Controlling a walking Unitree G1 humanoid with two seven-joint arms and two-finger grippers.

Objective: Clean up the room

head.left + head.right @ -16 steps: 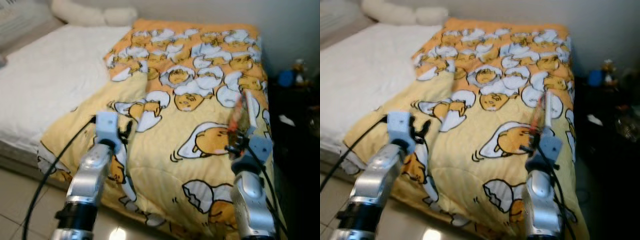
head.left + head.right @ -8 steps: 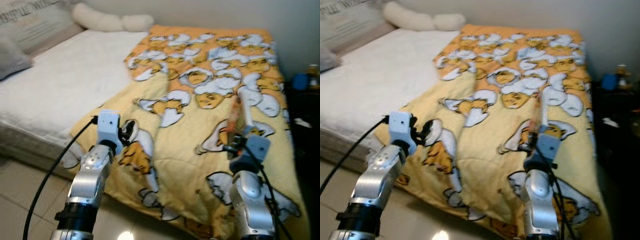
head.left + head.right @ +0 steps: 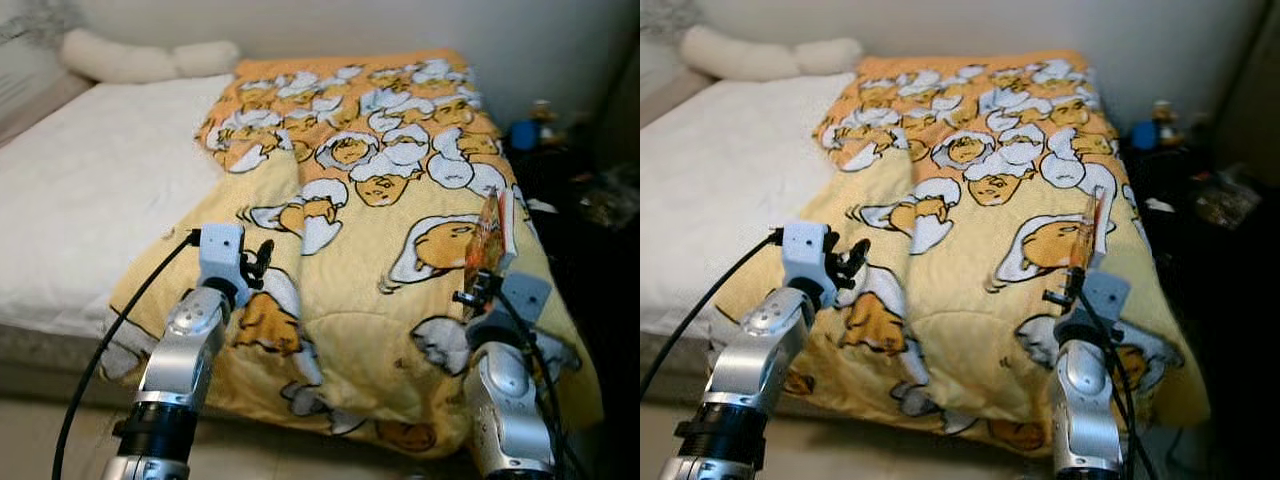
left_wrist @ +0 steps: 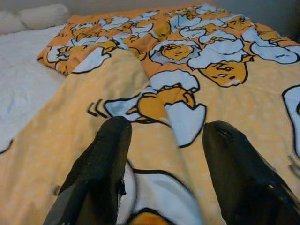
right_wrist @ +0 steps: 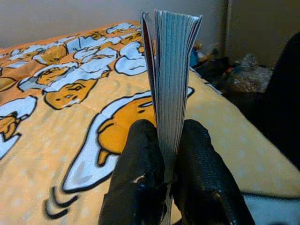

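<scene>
your left gripper (image 4: 161,154) hovers with fingers spread and empty over the near edge of the yellow cartoon-egg print quilt (image 3: 380,190) covering the white mattress (image 3: 90,190). your right gripper (image 5: 171,154) is clamped on a thin book with an orange cover (image 3: 487,240), held upright above the quilt's right side.

Both our silver arms raised forward, forearms angled up. Our left gripper (image 4: 161,154) held out ahead, black fingers (image 4: 101,168) spread wide apart, nothing between. Our right gripper (image 5: 165,154) upright at right side, fingers (image 5: 140,173) pinched tight together on thin object standing up between them.
</scene>
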